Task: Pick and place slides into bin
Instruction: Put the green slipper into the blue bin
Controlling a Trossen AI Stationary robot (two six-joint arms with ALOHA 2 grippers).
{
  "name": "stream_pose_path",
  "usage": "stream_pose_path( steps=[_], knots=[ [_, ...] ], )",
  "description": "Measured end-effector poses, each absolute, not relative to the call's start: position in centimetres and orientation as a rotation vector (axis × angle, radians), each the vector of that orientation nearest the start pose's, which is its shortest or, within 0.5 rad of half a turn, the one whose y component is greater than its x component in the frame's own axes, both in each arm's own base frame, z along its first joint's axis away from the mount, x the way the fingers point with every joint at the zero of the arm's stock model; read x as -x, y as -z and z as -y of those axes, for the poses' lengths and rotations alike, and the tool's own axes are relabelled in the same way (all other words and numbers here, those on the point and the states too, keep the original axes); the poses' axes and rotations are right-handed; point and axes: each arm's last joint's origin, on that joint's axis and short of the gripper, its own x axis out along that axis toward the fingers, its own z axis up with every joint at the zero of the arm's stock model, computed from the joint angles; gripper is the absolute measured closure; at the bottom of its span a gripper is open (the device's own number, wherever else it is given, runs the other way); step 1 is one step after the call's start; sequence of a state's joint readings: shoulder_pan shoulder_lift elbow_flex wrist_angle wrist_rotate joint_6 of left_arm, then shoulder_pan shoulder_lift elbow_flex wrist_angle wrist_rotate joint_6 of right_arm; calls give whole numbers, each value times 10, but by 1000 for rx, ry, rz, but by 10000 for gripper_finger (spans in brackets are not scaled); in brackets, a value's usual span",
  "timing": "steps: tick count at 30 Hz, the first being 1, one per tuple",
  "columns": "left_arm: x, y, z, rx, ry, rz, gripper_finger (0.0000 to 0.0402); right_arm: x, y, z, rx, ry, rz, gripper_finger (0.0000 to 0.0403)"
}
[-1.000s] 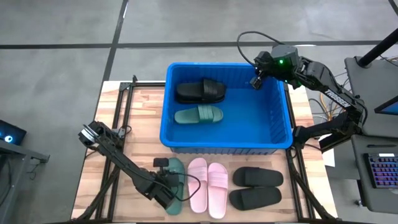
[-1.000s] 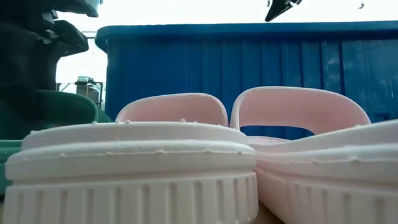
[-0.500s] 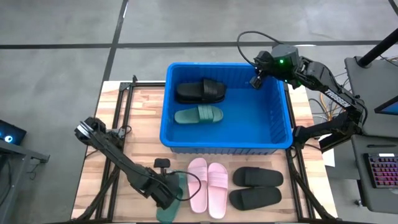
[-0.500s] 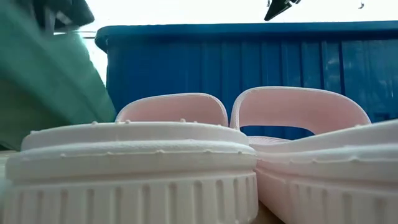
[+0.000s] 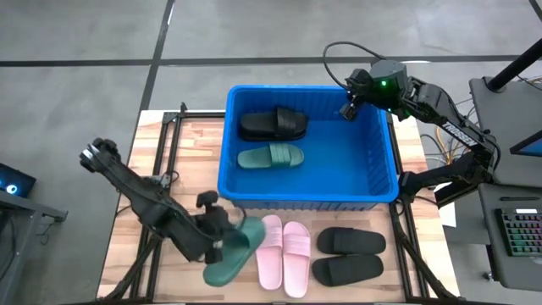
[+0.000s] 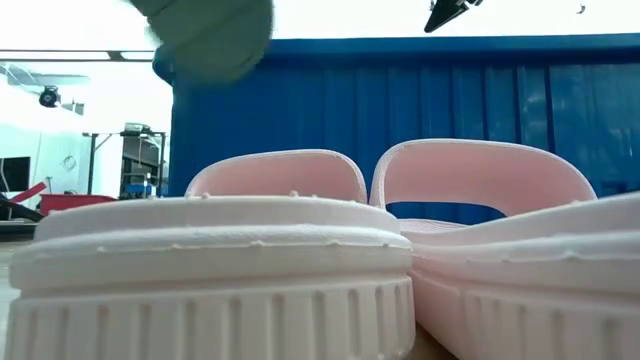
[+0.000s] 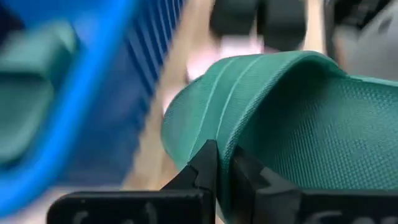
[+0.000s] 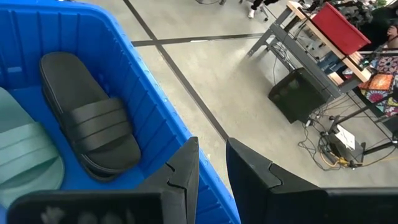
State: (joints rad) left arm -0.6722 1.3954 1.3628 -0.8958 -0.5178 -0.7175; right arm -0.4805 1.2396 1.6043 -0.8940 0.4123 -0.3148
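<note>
Grey floor crossed by dark seams surrounds the wooden bench (image 5: 148, 182), which carries a large bright blue bin (image 5: 308, 202) at its middle. Inside the bin lie a black slide (image 5: 272, 124) near the far wall and a dark green slide (image 5: 270, 157) just beside it. On the bare wood in front of the bin a pink pair (image 5: 283, 253) rests side by side, and next to it a black pair (image 5: 348, 256) lies one in front of the other. The left arm stretches from the bench's left edge diagonally toward the front, its left tool (image 5: 222, 243) clamped on the second dark green slide (image 5: 230, 255); the left wrist view shows the two dark fingers (image 7: 202, 169) pinching the edge of that slide (image 7: 292, 118). From above, the slide hangs tilted beside the pink pair, and in the low view its sole (image 6: 212, 38) shows high up, above the pink straps (image 6: 278, 172) and before the bin's ribbed wall (image 6: 450, 110). The right arm reaches in from the right, elbow bent, and holds the right tool (image 5: 348, 110) over the bin's far right corner; its fingers (image 8: 184, 168) stand slightly parted with nothing between them, above the blue rim (image 8: 163, 118).
</note>
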Motion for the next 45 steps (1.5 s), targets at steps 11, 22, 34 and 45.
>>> stream_pose_path(
  steps=[11, 22, 34, 45],
  knots=[
    [-229, -421, 118, -79, -111, -207, 401, -192, -449, 113, 269, 777, -679, 330],
    [-249, -426, 44, -291, -127, -230, 401, -193, -452, 114, 320, 777, -670, 330],
    [-263, -419, -70, -403, 4, -212, 401, -188, -465, 120, 276, 1070, -546, 330],
    [-277, -387, -138, -474, 106, -255, 401, -190, -463, 122, 148, 1106, -476, 330]
  ],
)
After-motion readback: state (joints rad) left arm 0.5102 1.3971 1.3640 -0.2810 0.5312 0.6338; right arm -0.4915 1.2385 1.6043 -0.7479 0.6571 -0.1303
